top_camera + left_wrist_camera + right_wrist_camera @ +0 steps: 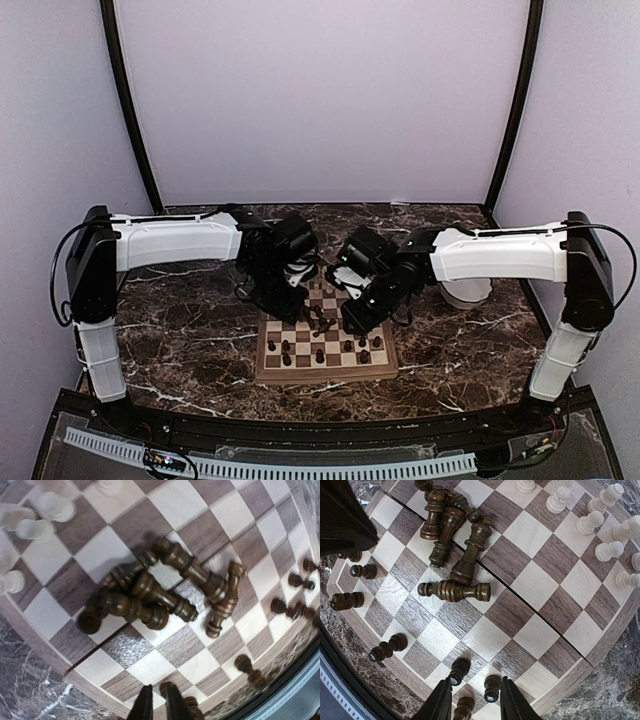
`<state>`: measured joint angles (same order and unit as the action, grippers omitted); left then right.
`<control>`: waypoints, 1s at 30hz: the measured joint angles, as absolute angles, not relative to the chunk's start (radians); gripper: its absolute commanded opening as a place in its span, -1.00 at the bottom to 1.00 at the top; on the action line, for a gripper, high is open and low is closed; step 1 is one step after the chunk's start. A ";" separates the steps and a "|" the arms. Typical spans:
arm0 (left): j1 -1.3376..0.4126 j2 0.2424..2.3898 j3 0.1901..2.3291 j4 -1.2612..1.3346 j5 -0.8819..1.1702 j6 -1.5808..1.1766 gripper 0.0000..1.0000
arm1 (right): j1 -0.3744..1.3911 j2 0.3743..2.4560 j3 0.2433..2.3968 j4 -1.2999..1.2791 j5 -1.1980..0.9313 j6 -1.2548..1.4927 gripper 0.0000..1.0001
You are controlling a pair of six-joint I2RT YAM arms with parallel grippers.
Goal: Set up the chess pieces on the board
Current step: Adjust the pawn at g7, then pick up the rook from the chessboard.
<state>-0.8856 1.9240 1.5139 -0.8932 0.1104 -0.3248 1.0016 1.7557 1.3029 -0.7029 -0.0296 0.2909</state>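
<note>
Closest to the lens, my left gripper (157, 689) is slightly open with nothing between its fingers, poised above the board just beside the toppled dark pieces (192, 710). My right gripper (475, 682) stands released, jaws apart, nothing between the fingers. Marble table (180, 340), dark with white veining, carries everything. Board (325, 376) sits centred on it, both my wrists bent over its far half. White bowl (468, 293) shows partly under my right forearm, off the board. Heap of dark pieces (150, 595) lies toppled mid-board, crossed over one another. Cream pieces (592, 520) stand upright along the edge opposite the dark pawns (320, 355), which stand in the near rows.
</note>
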 measured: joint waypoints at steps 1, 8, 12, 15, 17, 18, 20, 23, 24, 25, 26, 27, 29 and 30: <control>-0.882 1.924 1.530 -0.894 0.102 -0.320 -0.43 | 1.002 1.756 1.303 -0.702 -0.030 0.291 -0.30; -0.813 1.911 1.572 -0.892 0.061 -0.345 -0.33 | 1.002 1.756 1.303 -0.702 -0.030 0.294 -0.30; -0.779 1.921 1.593 -0.899 0.060 -0.356 -0.32 | 1.002 1.756 1.303 -0.702 -0.029 0.294 -0.30; -0.780 1.940 1.623 -0.896 0.066 -0.363 -0.30 | 1.002 1.756 1.303 -0.702 -0.029 0.294 -0.30; -0.783 1.956 1.634 -0.894 0.069 -0.363 -0.31 | 1.002 1.756 1.303 -0.702 -0.029 0.294 -0.30; -0.784 1.961 1.636 -0.892 0.069 -0.363 -0.32 | 1.002 1.756 1.303 -0.702 -0.029 0.294 -0.30; -0.784 1.975 1.639 -0.892 0.070 -0.361 -0.34 | 1.002 1.756 1.302 -0.702 -0.029 0.294 -0.30; -0.783 2.001 1.662 -0.892 0.070 -0.358 -0.37 | 1.002 1.756 1.302 -0.702 -0.029 0.294 -0.30; -0.783 2.010 1.670 -0.891 0.070 -0.355 -0.38 | 1.002 1.756 1.301 -0.702 -0.029 0.294 -0.30; -0.783 2.016 1.674 -0.890 0.070 -0.353 -0.39 | 1.002 1.756 1.301 -0.702 -0.029 0.295 -0.30; -0.783 2.021 1.677 -0.891 0.070 -0.352 -0.41 | 1.002 1.756 1.301 -0.702 -0.029 0.295 -0.30; -0.783 2.026 1.680 -0.891 0.070 -0.351 -0.42 | 1.002 1.756 1.301 -0.702 -0.029 0.295 -0.30; -0.783 2.031 1.681 -0.891 0.070 -0.348 -0.43 | 1.002 1.756 1.301 -0.702 -0.028 0.298 -0.30; -0.782 2.033 1.681 -0.891 0.070 -0.347 -0.44 | 1.002 1.756 1.300 -0.702 -0.028 0.298 -0.29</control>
